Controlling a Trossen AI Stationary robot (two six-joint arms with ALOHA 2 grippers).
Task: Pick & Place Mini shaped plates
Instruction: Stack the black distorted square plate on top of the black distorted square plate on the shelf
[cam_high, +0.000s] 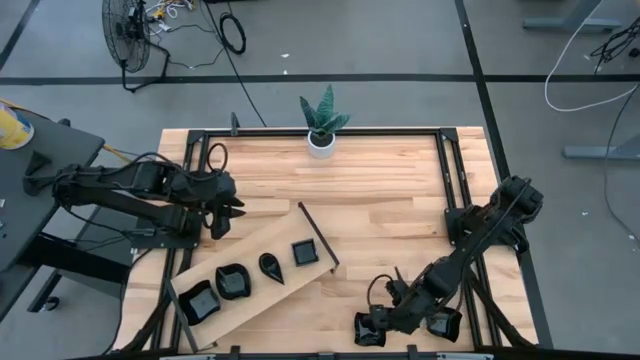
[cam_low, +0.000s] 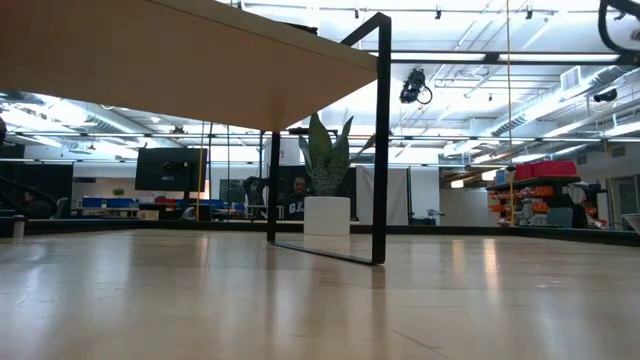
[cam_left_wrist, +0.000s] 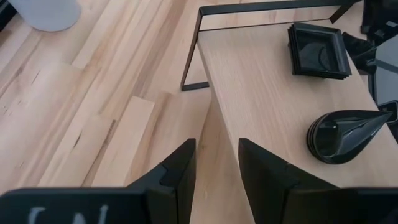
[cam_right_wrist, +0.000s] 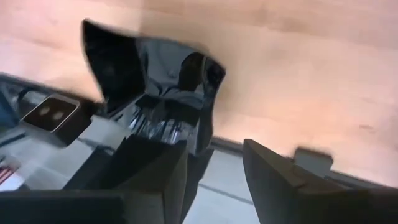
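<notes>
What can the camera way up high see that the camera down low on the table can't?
Only the high view shows both arms: the left gripper open over the table beside the raised wooden board, the right gripper down at the table's front edge by a black dish. It also shows four black dishes on the board: a square one, a teardrop one and two more. Only the low view shows the board's underside and the big room behind. Both show the potted plant and the wooden table.
</notes>
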